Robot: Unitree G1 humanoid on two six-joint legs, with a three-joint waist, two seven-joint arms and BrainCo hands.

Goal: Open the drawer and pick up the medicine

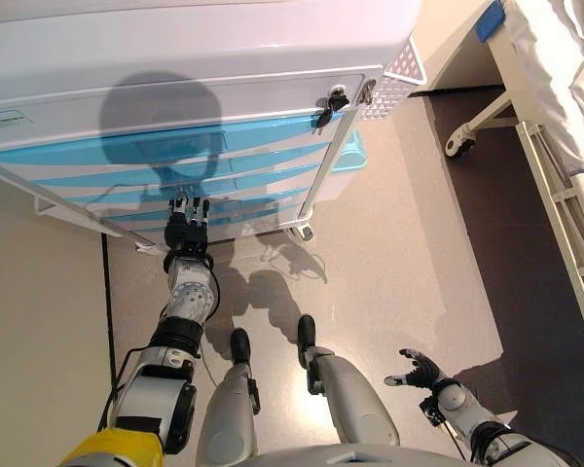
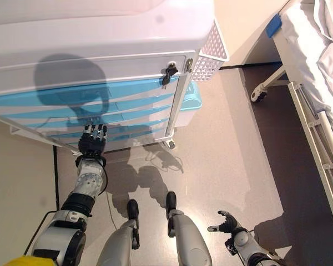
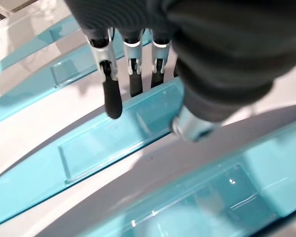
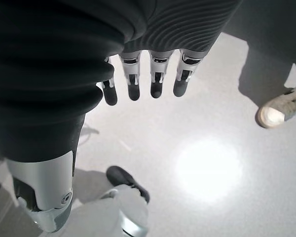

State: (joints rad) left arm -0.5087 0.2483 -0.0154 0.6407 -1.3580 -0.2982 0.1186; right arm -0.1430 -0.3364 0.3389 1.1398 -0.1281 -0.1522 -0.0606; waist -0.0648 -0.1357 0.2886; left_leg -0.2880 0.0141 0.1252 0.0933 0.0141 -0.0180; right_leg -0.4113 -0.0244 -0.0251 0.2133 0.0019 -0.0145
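Observation:
A white cart (image 1: 175, 58) with several blue drawers (image 1: 127, 165) stands ahead, all drawers shut. My left hand (image 1: 187, 229) is open and reaches up to a lower drawer front. In the left wrist view its straight fingers (image 3: 112, 98) lie at the clear blue handle strip (image 3: 103, 143) of that drawer. My right hand (image 1: 420, 370) hangs open and empty low on the right, far from the cart; its fingers (image 4: 155, 84) are straight over the floor. No medicine shows in any view.
A key (image 1: 333, 100) hangs in the lock at the cart's top right. A white perforated basket (image 1: 399, 73) hangs on the cart's right side. A bed (image 1: 565, 97) with a caster (image 1: 457, 146) stands at the right. A person's shoe (image 4: 281, 106) is on the floor.

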